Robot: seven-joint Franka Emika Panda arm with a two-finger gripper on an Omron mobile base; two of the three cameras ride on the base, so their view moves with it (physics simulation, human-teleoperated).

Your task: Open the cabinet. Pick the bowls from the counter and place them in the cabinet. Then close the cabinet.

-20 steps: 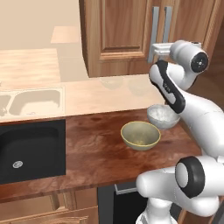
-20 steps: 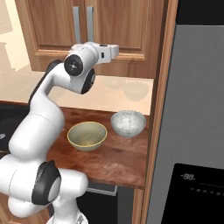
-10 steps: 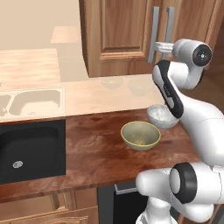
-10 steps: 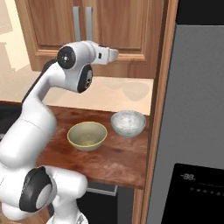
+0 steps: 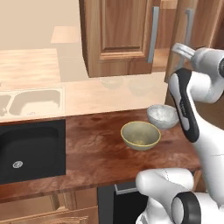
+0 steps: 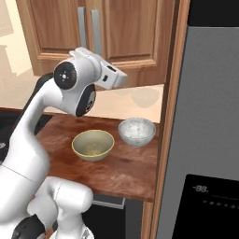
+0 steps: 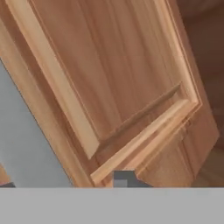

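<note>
The cabinet hangs on the wall above the counter. In the left base view its right door stands swung out a little from the left one, with a gap between them, so the opening step looks begun but not finished. The hand view looks close onto a panelled door front, tilted across the picture, which suits a hand working right at that door.

The gripper is up by the right door's grey bar handle. Whether the jaws grip the handle or stand free of it I cannot tell; the wrist hides the fingers.

Both bowls wait on the counter below, likely until the doors are wide: the olive-yellow bowl in front, the white-grey bowl just beside it, toward the tall grey refrigerator. A black sink sits further left.

The refrigerator's dark panel carries small pale characters, too blurred to read.
</note>
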